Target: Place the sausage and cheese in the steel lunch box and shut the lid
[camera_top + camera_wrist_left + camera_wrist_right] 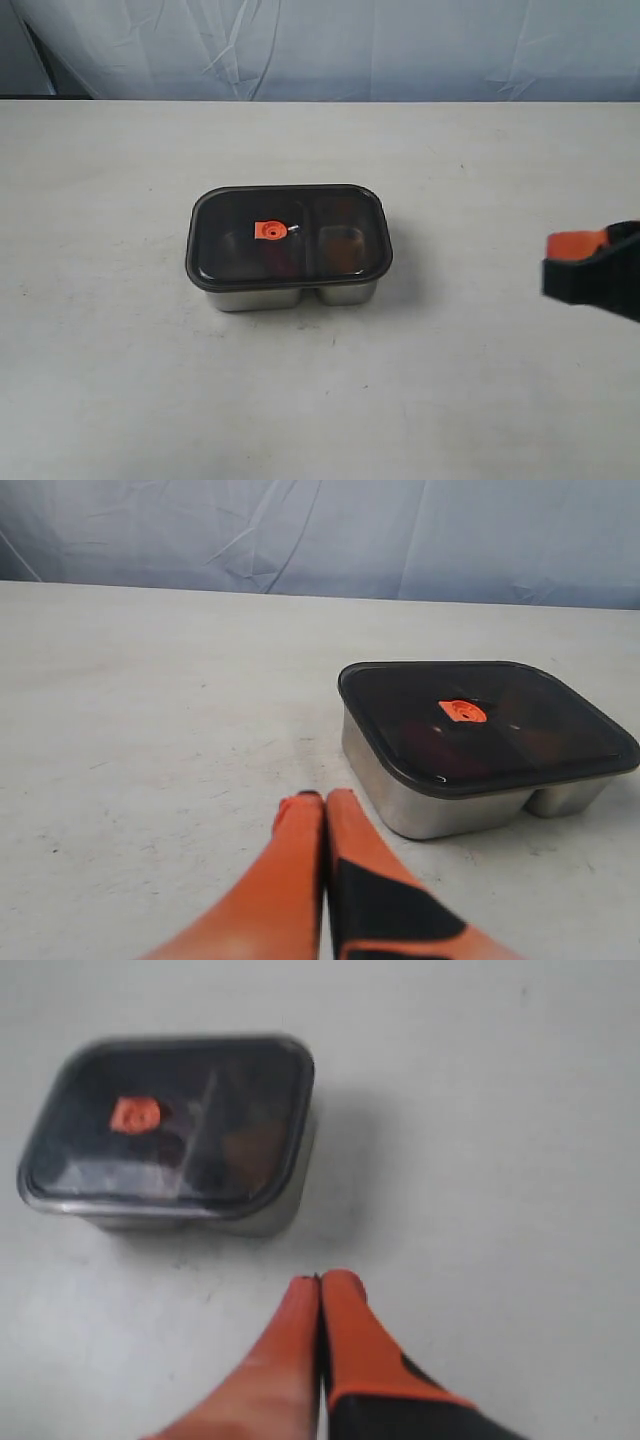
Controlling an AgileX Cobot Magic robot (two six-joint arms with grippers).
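Note:
The steel lunch box (255, 297) stands mid-table with the dark translucent lid (235, 212) seated on it, its orange valve tab (270, 230) facing up. The sausage and cheese are hidden under the lid; only dim shapes show through it. My right gripper (560, 262) hangs shut and empty at the right edge, well clear of the box. In the right wrist view its tips (322, 1282) point at the box (200, 1222) and lid (110, 1165). My left gripper (322, 800) is shut and empty, held above the table well away from the box (440, 810) and its lid (545, 720).
The pale table (110, 380) carries only the box. A light crumpled cloth backdrop (320, 45) hangs behind the table's far edge.

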